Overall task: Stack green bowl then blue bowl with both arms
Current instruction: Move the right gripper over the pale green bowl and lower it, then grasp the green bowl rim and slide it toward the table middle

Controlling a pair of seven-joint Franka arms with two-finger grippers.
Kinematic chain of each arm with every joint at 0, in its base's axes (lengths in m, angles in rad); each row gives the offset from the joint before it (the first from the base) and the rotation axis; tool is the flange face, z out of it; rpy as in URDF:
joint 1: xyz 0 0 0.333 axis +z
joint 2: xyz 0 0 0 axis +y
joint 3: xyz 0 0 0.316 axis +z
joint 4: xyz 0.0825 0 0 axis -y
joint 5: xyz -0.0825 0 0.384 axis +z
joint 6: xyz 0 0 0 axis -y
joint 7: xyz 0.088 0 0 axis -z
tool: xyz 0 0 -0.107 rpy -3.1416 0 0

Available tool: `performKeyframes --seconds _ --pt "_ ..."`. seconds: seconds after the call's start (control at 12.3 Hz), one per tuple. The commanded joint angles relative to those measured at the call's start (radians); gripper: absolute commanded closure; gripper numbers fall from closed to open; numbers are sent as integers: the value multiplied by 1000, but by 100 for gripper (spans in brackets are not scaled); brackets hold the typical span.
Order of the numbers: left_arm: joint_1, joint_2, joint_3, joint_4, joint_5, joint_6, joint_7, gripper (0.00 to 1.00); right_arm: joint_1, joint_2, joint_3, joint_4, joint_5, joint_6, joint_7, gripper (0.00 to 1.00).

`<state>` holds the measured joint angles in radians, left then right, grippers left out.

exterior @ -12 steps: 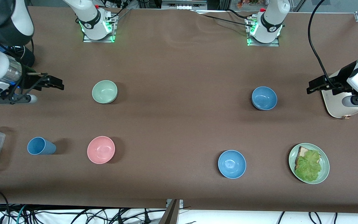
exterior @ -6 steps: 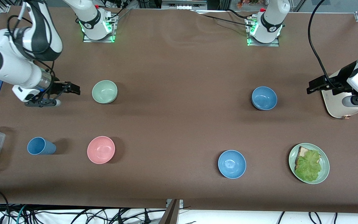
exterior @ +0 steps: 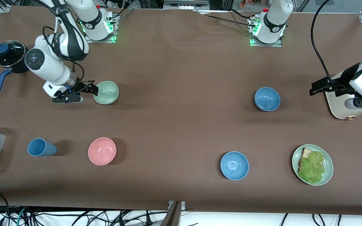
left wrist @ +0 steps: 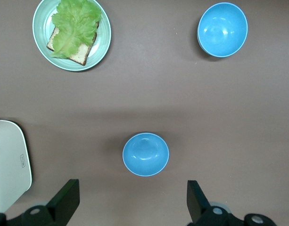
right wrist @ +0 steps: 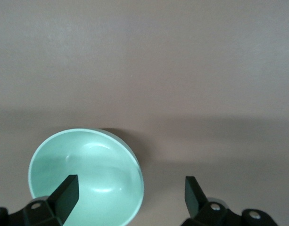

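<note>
Pincer of the right arm, the right pincer (exterior: 90, 90), hangs with its fingers spread and empty at the rim of the green bowl (exterior: 106, 92), on the bowl's edge toward the right arm's end of the counter (exterior: 181, 125). In the right wrist view one finger (right wrist: 66, 193) sits over the green bowl's inside and the other over bare counter, so it seems lined up with the rim it must straddle. The left pincer (exterior: 316, 88) waits, fingers spread, well apart from the blue bowl (exterior: 267, 99), which lies toward the left arm's end from the green bowl. The right arm is much the nearer to the green bowl.
</note>
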<state>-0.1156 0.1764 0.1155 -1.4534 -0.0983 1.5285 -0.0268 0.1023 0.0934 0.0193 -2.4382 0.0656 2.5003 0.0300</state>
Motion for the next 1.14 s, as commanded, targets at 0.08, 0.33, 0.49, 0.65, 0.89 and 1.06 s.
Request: performKeyframes --seconds 0.08,0.33,0.49,0.65,0.89,1.06 --pt "1 14 1 34 11 -18 4 0 10 61 2 -53 5 138 16 3" --pt "2 14 1 36 11 -18 4 0 10 109 4 -74 3 219 16 18" --pt "1 14 1 34 11 -18 4 0 10 115 4 -76 5 227 16 65" --pt "1 14 1 36 12 -18 4 0 10 106 4 -76 5 223 18 100" --pt "1 14 1 34 12 -18 4 0 10 83 21 -68 5 189 51 100" --pt "-1 14 1 34 12 -18 4 0 10 57 45 -55 5 178 53 100"
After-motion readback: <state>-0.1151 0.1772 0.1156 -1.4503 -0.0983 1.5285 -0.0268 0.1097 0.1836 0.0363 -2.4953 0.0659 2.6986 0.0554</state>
